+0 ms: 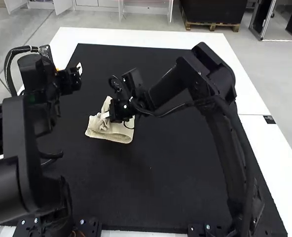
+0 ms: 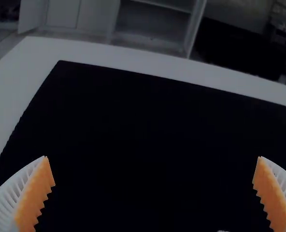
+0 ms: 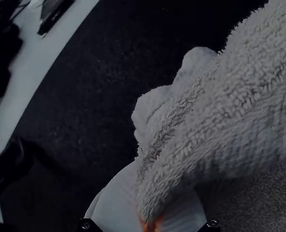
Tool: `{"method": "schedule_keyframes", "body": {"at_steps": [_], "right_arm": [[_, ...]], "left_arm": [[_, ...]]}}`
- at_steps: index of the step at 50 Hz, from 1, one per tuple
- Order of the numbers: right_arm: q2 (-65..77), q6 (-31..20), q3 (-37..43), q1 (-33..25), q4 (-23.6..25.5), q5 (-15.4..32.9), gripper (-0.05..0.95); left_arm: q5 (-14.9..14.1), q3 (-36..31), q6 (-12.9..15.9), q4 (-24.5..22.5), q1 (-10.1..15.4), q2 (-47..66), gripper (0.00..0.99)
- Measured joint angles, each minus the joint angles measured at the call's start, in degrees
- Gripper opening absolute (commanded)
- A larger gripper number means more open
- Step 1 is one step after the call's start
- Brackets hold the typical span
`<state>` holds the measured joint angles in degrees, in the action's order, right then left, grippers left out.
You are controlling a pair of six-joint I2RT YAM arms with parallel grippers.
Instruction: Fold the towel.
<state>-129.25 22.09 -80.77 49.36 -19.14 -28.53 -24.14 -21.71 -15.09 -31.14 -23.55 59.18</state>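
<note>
The cream towel lies bunched and partly folded over itself, left of the mat's middle. My right gripper reaches in over it from the right. In the right wrist view, my right gripper is shut on a fold of the terry towel, pinched between white fingers with a trace of orange pad. Farther toward the mat's left edge, my left gripper is held above the table, apart from the towel. The left wrist view has my left gripper wide open, nothing between its orange pads.
A black mat covers most of the white table. The right arm's raised elbow spans the mat's right half. The left arm's thick links stand along the left side, close to the towel's left. Behind the left gripper is the mat's far left corner.
</note>
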Motion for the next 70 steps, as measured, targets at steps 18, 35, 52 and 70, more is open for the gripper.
{"method": "schedule_keyframes", "body": {"at_steps": [18,35,52,70], "right_arm": [[-3.91,0.24,-5.51,2.56,2.32,0.02,-0.02],[-6.23,1.44,-7.06,2.64,2.32,-0.02,0.91],[-6.23,1.99,-8.31,1.36,2.84,-0.66,0.91],[-6.14,3.56,-18.8,-0.52,9.46,-0.92,0.91]], "left_arm": [[-1.7,0.0,-0.02,0.02,-1.36,0.0,0.97],[-3.82,0.0,0.0,0.5,-1.36,0.0,0.97],[-5.73,0.0,0.0,1.11,-1.36,0.0,0.97],[-6.19,0.0,0.02,2.05,-1.36,0.0,0.97]]}}
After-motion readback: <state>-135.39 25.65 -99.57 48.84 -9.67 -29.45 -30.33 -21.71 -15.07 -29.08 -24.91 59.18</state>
